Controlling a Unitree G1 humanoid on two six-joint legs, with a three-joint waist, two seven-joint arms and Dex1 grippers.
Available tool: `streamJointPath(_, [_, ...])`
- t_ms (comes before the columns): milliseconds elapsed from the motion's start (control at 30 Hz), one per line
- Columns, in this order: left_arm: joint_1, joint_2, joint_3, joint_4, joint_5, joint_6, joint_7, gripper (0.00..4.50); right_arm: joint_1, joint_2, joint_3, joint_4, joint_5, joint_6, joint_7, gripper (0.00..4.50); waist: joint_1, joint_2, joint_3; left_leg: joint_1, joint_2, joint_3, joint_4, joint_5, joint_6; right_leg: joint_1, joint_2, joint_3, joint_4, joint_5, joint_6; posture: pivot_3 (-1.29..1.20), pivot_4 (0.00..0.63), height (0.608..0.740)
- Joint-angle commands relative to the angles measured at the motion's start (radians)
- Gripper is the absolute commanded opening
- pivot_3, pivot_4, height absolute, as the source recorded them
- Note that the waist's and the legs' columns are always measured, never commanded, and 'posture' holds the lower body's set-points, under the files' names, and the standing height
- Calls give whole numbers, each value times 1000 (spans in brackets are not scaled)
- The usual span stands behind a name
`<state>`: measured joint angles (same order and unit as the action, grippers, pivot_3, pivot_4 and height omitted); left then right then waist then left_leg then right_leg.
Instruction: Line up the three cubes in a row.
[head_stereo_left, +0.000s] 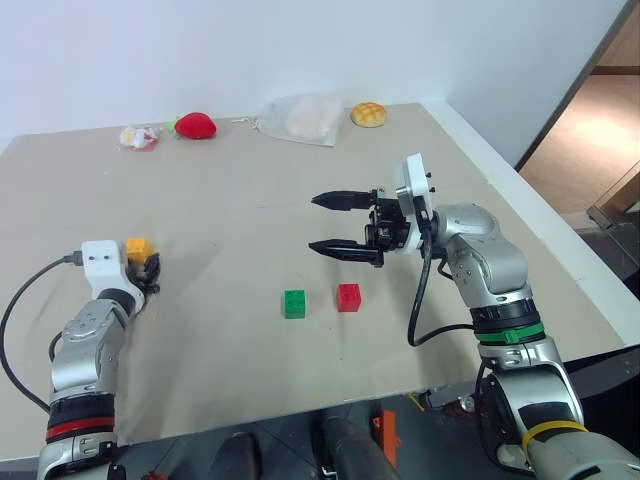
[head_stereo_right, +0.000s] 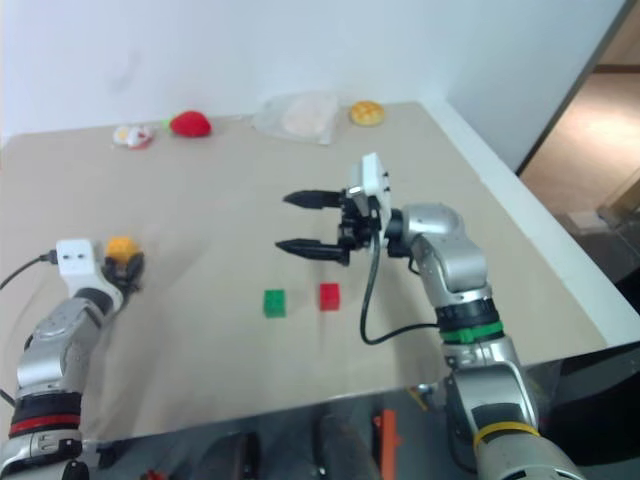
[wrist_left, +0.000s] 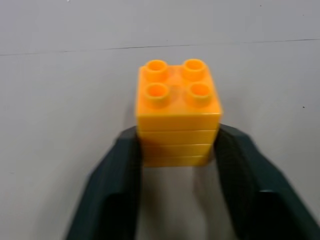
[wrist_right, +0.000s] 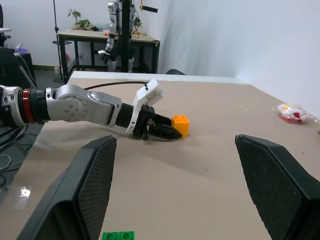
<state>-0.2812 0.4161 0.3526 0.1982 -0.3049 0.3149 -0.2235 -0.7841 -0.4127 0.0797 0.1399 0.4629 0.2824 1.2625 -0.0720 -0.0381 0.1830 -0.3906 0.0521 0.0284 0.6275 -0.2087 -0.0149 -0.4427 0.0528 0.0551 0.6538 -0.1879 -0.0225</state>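
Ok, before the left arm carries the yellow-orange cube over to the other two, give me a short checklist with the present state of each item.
1. Left gripper fingers closed on the yellow-orange cube, one on each side: ok.
2. Cube upright in the grip, studs up: ok.
3. Cube lifted off the table: cannot tell.
4. Green cube and red cube side by side with a small gap, giving a row to join: ok.
5. Right gripper open, above the table beyond the red cube, apart from both cubes: ok.
6. Bare table between the held cube and the green cube: ok.
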Motion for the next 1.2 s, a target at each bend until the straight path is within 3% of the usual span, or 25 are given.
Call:
streamJointPath(33, [-30, 24, 22, 11, 0, -5, 1, 1285, -9, -4, -10, -8, 1, -15, -1, 3933, 0, 0, 0, 0, 0, 0, 0, 0, 0, 0, 0, 0, 0, 0, 0, 0, 150, 740])
streamJointPath(233, [-65, 49, -4, 10, -15, -33, -83, 1285, -11, -7, -11, -4, 0, -15, 3, 3933, 0, 0, 0, 0, 0, 0, 0, 0, 0, 0, 0, 0, 0, 0, 0, 0, 150, 740])
streamJointPath(467, [19, 183, -186, -176, -48, -159, -555, 1285, 8, -57, -27, -48, 35, 38, 39, 3933, -1, 0, 0, -1, -2, 1, 0, 0, 0, 0, 0, 1, 0, 0, 0, 0, 150, 740])
streamJointPath(633, [88, 293, -286, -163, -48, -264, -861, 1285, 75, -140, -66, -129, 83, 98, 58, 3933, -1, 0, 0, 0, -1, 2, -2, -1, -2, -1, -2, 2, -1, -3, -2, 0, 150, 740])
streamJointPath(900, [32, 268, -371, -148, -77, -254, -1024, 1285, 142, -189, -95, -195, 97, 122, 9, 3933, 0, 0, 0, 0, -1, 0, -1, -1, -2, -1, 0, -1, -1, -3, -1, 0, 150, 740])
streamJointPath(1200, [-48, 251, -403, -21, -34, -291, -1101, 1285, 150, -195, -93, -219, 101, 132, -22, 3933, -2, 0, 0, 0, 0, 0, -2, -1, -2, -1, 4, 0, -1, -3, -1, 0, 150, 740])
